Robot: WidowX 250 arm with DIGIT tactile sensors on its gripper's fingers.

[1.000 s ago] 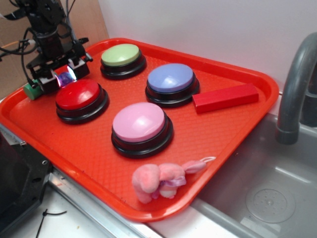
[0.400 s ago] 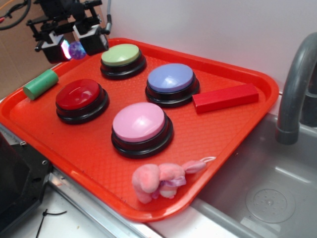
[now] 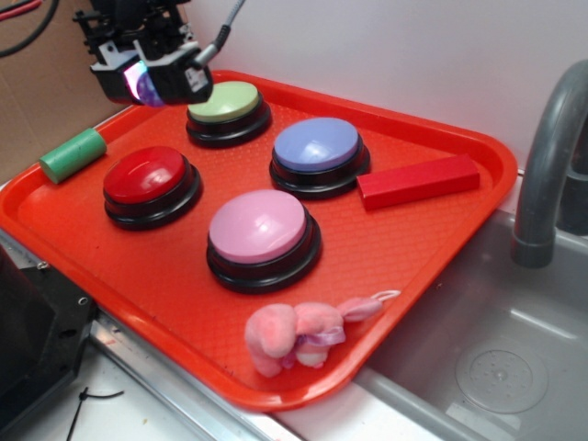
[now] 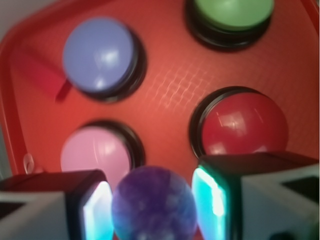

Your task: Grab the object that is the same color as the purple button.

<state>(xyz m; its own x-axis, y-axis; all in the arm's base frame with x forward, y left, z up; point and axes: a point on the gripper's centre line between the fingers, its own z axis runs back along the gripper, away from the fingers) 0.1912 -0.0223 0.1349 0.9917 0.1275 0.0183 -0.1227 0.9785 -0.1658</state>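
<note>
White wall stands behind an orange tray (image 3: 441, 230) that lies beside a grey sink (image 3: 514, 358) with a dark faucet (image 3: 551, 156) at the right. On the tray four round buttons sit on black bases: the green button (image 3: 225, 103) at the back, the red button (image 3: 145, 176) at the left, the purple button (image 3: 318, 145) with a blue-lavender dome near the middle, and the pink button (image 3: 259, 228) in front. A red block (image 3: 418, 181) lies just beside the purple button, on its right. A pink plush toy (image 3: 303, 333) lies at the front rim of the tray. A green cylinder (image 3: 73, 154) lies on its side at the left rim.

The gripper (image 3: 147, 81) hangs in the air above the back left corner of the tray, clear of the surface, left of the green button. Its two fingers (image 4: 235, 192) are about half open, and between them sits the ball (image 4: 154, 204), small, shiny and purple. In the wrist view the ball fills the gap between the lit pads, touching both, so it is held and lifted off the tray. In the exterior view only a small purple spot of it shows between the dark fingers. Below the gripper the wrist view shows all four buttons, somewhat blurred
</note>
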